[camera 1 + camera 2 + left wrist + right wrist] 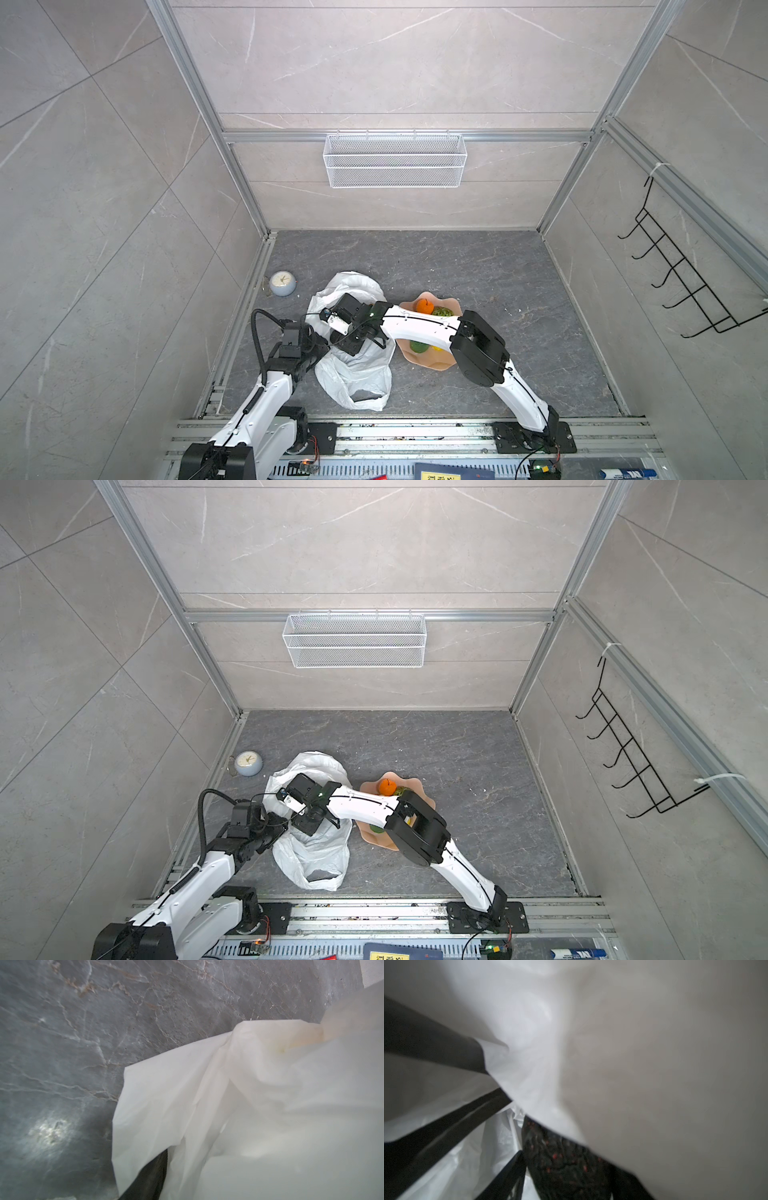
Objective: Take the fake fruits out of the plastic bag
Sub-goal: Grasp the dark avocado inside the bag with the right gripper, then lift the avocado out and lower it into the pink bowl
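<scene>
Fruits [424, 306] are partly out: an orange one and some green and yellow ones sit on the plate [432, 365], behind the right tool's wrist and well apart from the left tool. The bag [353, 374] lies crumpled on the worktop [478, 270] under both tools. The right tool [352, 345] reaches down into the bag's mouth. Its wrist view shows a dark piece [562, 1163] with red specks just ahead, beside its dark fingers [446, 1124], with film all round. The jaws look apart, but whether they already press on the piece I cannot tell. The left tool [319, 338] sits at the bag's rim, just beside the right tool. Its wrist view shows film draped over one finger [149, 1178], and whether it pinches that film I cannot tell. The step in hand looks like fetching the dark piece. The next move, as I judge it, is to close on the piece alone with no film caught, lift it clear of the mouth, and carry it to the plate. A loose fold could snag and drag the bag along.
</scene>
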You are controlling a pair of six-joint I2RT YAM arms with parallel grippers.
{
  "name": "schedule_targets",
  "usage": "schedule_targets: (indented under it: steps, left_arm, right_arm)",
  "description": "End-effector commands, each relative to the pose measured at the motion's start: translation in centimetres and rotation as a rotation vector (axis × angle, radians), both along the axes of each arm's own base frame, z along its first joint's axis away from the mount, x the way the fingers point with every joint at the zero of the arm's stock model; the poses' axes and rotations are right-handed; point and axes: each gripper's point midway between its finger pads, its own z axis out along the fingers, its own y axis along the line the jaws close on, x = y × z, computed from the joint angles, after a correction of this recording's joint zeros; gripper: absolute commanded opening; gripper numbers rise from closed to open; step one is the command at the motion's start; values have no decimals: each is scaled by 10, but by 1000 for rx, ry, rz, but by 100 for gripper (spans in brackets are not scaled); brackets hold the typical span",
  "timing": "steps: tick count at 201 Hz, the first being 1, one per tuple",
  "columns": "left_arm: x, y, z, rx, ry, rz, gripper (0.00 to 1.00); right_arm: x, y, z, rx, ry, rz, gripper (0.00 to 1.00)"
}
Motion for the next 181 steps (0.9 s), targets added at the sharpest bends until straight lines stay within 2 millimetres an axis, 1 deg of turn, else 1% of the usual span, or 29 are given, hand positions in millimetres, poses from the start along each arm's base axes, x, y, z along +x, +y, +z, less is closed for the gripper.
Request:
schedule_targets:
  steps: [1, 9, 19, 26, 42, 61, 82, 93, 106, 124, 139, 140, 141, 153, 168, 181]
  left_arm:
    - [3, -1, 4, -8, -26, -2, 42]
    - [3, -1, 4, -9, -26, -2, 42]
    - [4, 0, 5, -8, -29, -1, 42]
    - [3, -1, 4, -8, -28, -3, 42]
    - [4, -1, 4, -8, -29, -3, 42]
    - [4, -1, 4, -9, -28, -4, 42]
    - [4, -1, 4, -9, -29, -7, 42]
    - [5, -2, 6, -11, -35, -14, 42]
    - [7, -4, 9, -12, -41, -36, 42]
    - [11, -8, 15, -14, -56, -64, 41]
    - [15, -10, 23, -2, -74, -93, 39]
    - [16, -9, 23, 0, -76, -95, 39]
    - [16, -9, 24, 2, -77, -97, 39]
    - [20, -8, 31, 34, -88, -116, 36]
    - [26, -5, 39, 75, -108, -137, 32]
    - [31, -5, 42, 81, -132, -138, 30]
  right_arm:
    - [2, -3, -7, -36, -4, -12, 64]
    - [2, -3, -6, -34, -4, -16, 61]
    - [0, -2, -3, -26, 1, -11, 50]
    - [-3, -2, 2, -12, 4, -3, 46]
    - [-11, -1, 17, 22, -25, 9, 42]
    - [-18, -4, 36, 55, -39, 2, 40]
    - [-18, -14, 44, 56, -44, -39, 39]
    - [-21, -22, 45, 49, -38, -58, 37]
    - [-24, -32, 52, 54, -29, -86, 37]
    - [-34, -47, 62, 72, -13, -111, 37]
    - [-40, -60, 77, 105, -11, -146, 37]
    - [-40, -61, 76, 102, -10, -149, 37]
    - [-40, -62, 80, 111, -12, -151, 37]
    - [-43, -71, 90, 130, -11, -179, 37]
    - [-49, -81, 96, 142, 6, -205, 37]
    - [-53, -88, 101, 153, 19, -224, 37]
